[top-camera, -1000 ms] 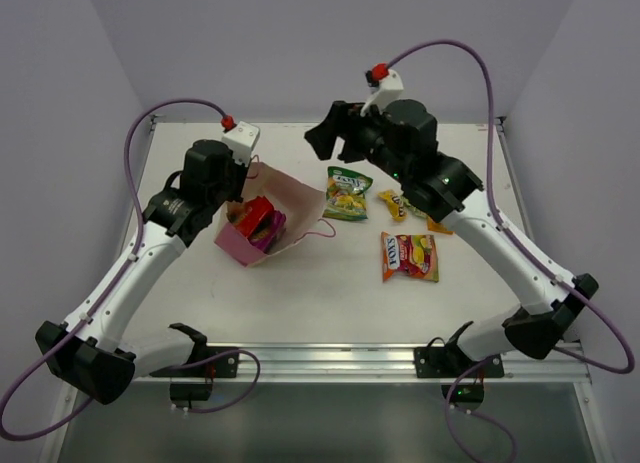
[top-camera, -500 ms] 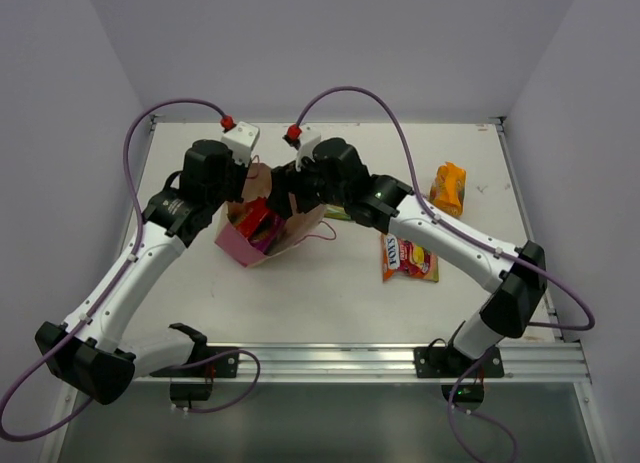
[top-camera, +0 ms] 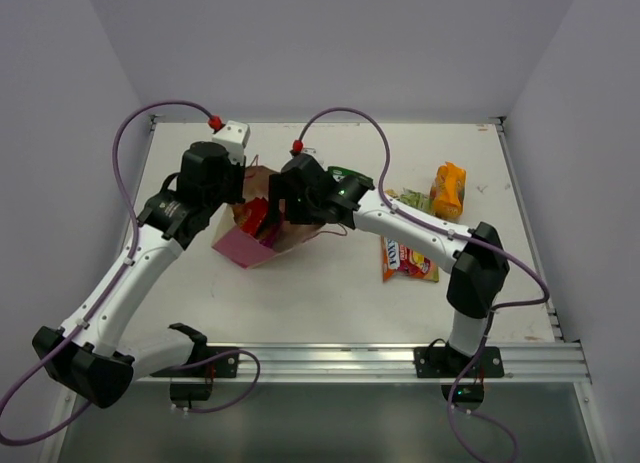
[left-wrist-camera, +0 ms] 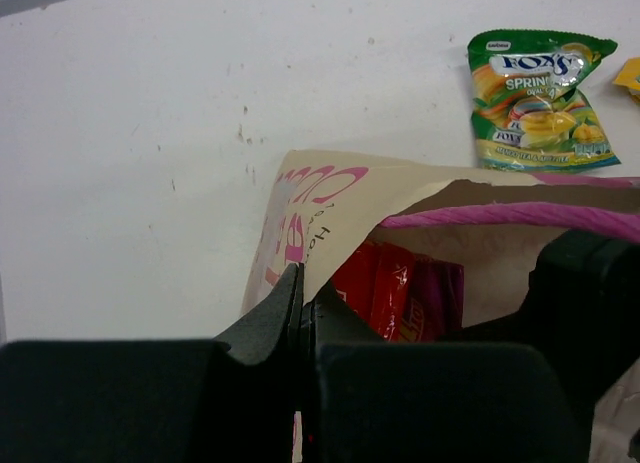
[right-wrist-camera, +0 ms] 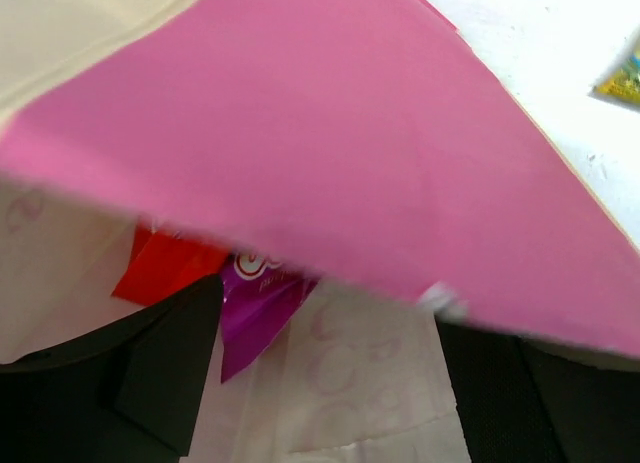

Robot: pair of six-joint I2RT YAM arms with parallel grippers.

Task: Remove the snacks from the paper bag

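The paper bag lies tilted on the table, its mouth open. The left hand is closed on the bag's rim, pinching the paper between its fingers. The right hand sits at the bag's mouth with its fingers spread wide, holding nothing. A red packet and a purple packet lie inside the bag, just past one of its fingers. Out on the table to the right of the bag lie a green packet, a red-yellow packet and, farther off, an orange packet.
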